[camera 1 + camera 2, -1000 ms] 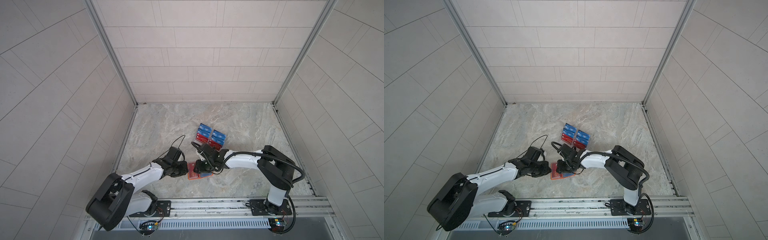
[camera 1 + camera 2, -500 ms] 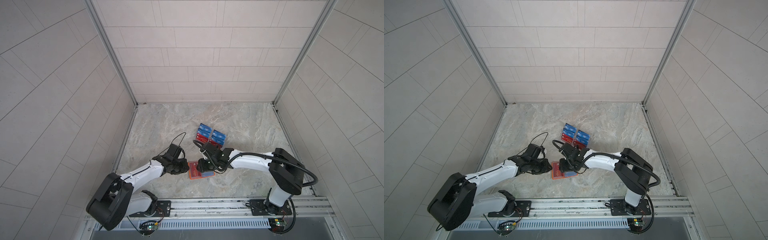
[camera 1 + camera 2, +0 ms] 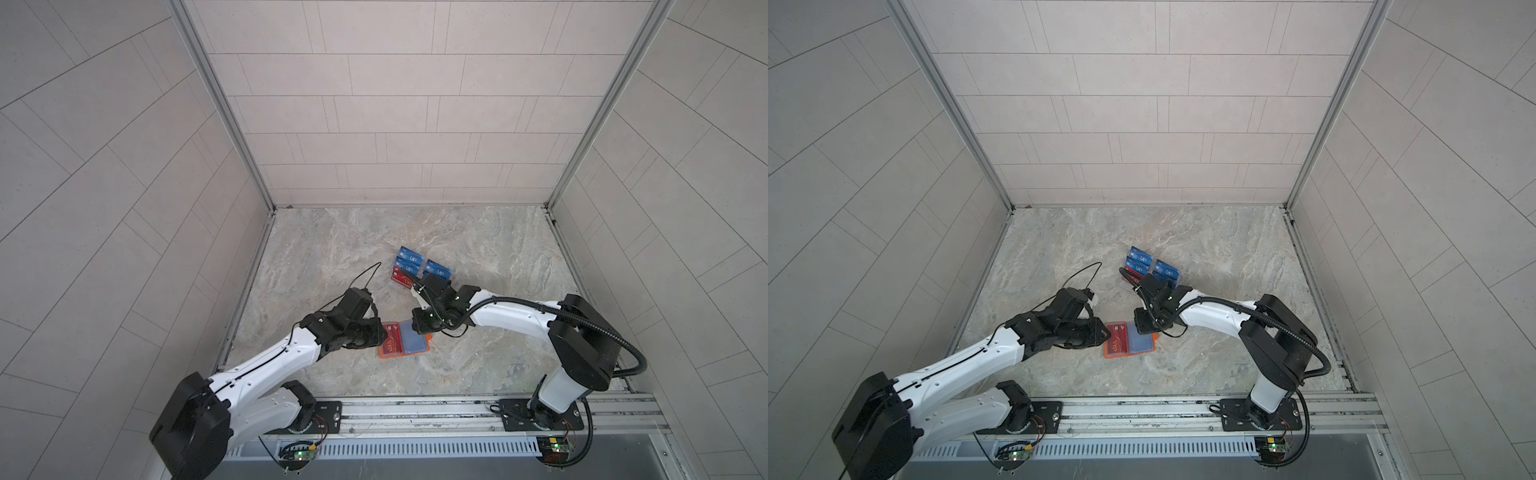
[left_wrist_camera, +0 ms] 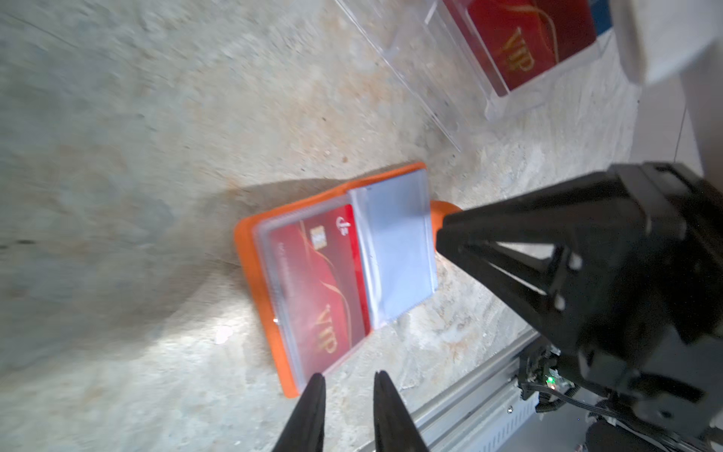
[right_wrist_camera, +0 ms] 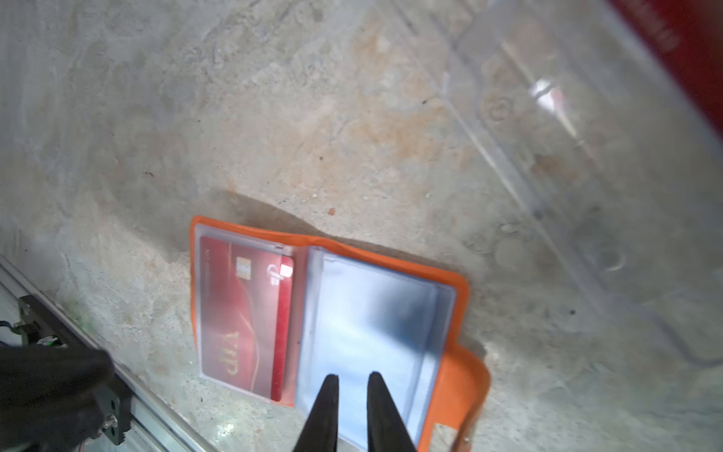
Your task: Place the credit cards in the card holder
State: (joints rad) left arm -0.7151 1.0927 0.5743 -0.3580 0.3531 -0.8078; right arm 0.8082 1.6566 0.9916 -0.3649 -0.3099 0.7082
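Lying open and flat on the veined, stone-patterned tabletop (image 3: 332, 257), the orange card holder (image 3: 423, 351) (image 3: 1153, 343) sits between the arms in both top views. The left gripper (image 3: 384, 331) is at its left edge and the right gripper (image 3: 419, 328) at its far right corner. Behind it, a clear tiered rack (image 3: 451, 279) shows three blue cards (image 3: 409, 259) and one red; the right arm hides the rest. Left wrist view: the fingertips (image 4: 313, 391) stand slightly apart and empty beside the holder's rim, with one red card (image 4: 324, 281) under a glossy sleeve. Right wrist view: the tips stand narrowly apart, gripping nothing, over one blurred clear sleeve (image 5: 367, 313).
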